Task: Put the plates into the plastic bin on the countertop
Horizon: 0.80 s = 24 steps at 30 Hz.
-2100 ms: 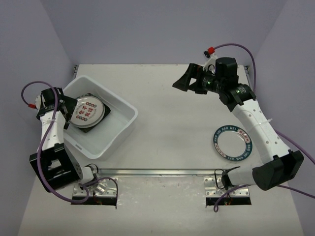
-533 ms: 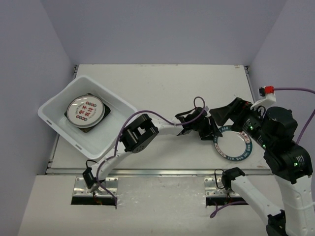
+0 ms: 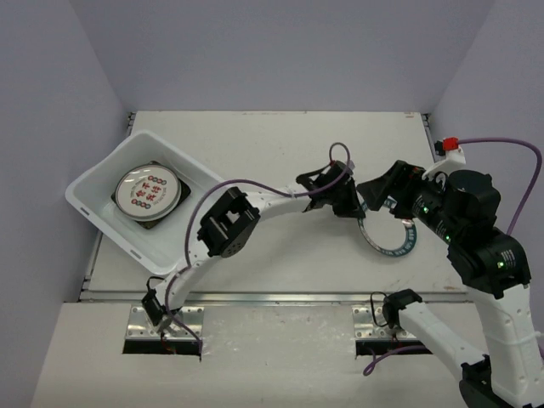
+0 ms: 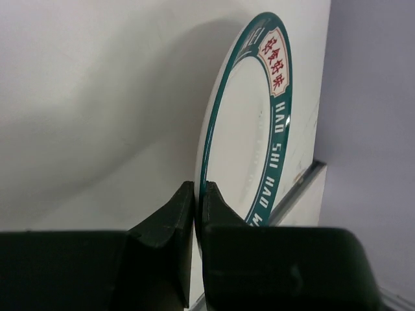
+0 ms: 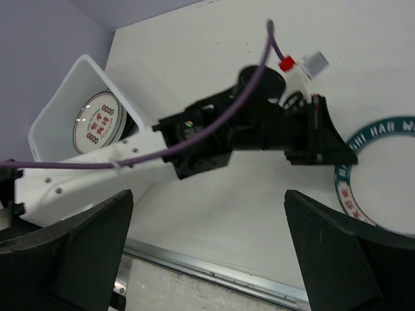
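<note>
At the off-white counter's [image 3: 255,144] 9 o'clock, the white translucent plastic bin [image 3: 115,234] holds a round white plate [image 3: 146,191]. The left hand [image 4: 198,194] is clenched on the rim of a round white teal-rimmed plate [image 4: 243,142], which lies at its 4 o'clock. The right hand [image 3: 382,191] gapes empty at that plate's 12 o'clock.

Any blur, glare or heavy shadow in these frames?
Left wrist: plate rim sharp with a thin glare streak, soft shadow on the countertop, left gripper near-black. Right wrist: right gripper fingers dark, out of focus. Top external: evenly lit, sharp.
</note>
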Each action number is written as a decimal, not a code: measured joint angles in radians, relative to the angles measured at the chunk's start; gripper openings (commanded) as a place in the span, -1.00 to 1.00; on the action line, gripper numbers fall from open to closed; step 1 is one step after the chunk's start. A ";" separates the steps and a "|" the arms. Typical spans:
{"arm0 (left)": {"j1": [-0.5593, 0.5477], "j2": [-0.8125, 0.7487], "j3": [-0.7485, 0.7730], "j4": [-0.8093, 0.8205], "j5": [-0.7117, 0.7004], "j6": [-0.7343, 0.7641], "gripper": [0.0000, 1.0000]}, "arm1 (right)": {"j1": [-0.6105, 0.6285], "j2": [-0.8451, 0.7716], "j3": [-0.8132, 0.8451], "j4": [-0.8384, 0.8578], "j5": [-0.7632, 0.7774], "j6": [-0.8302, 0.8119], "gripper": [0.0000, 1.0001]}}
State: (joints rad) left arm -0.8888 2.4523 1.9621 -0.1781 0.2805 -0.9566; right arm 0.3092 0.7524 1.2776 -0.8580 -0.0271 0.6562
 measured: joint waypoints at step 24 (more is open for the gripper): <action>1.276 -1.260 -0.805 -0.596 -0.426 0.176 -1.00 | -0.003 0.396 -0.094 0.369 0.030 -0.030 0.98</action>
State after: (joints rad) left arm 0.3877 1.1919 1.1567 -0.7741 -0.1452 -0.7807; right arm 0.3064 1.1488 1.1839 -0.4892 0.0032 0.6264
